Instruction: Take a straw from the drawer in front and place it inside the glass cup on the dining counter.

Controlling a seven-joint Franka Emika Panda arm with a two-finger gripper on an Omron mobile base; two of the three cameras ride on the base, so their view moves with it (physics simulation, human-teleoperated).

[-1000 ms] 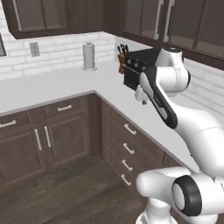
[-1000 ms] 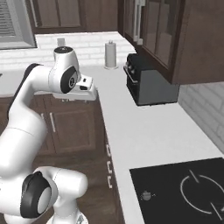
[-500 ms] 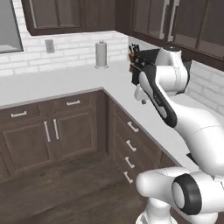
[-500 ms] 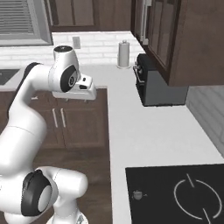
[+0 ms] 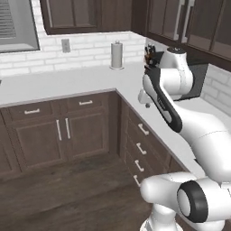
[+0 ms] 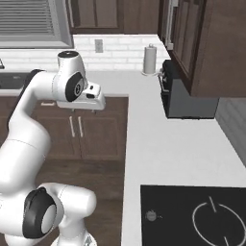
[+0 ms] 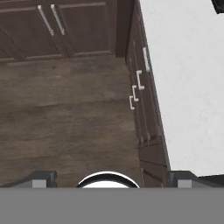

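My gripper [image 7: 112, 178] is open, its two dark fingertips [image 7: 43, 178] standing far apart with nothing between them. It points down over the wood floor beside the corner cabinets. The hand [image 6: 94, 108] hangs in front of the wall counter's corner, and shows there too in the left base view [image 5: 145, 103]. A column of shut dark wood drawers [image 5: 143, 130] with small silver bar handles runs under the counter, seen from above in the hand view [image 7: 139, 83]. Two more shut drawers [image 5: 34, 111] sit under the back counter. The straw is hidden. The glass cup and the dining counter are out of view.
An L-shaped white wall counter [image 5: 67, 81] carries a paper towel roll [image 6: 150, 60] and a black appliance [image 6: 185, 98]. A black cooktop [image 6: 192, 216] lies near the front right. Cabinet doors with vertical handles [image 5: 63, 130] stand below, and dark upper cabinets [image 6: 202, 43] hang above. Bare wood floor [image 7: 65, 109] spreads below the hand.
The whole picture has slid to the right in both base views, so the base has turned. The arm keeps its pose, and the gripper stays open.
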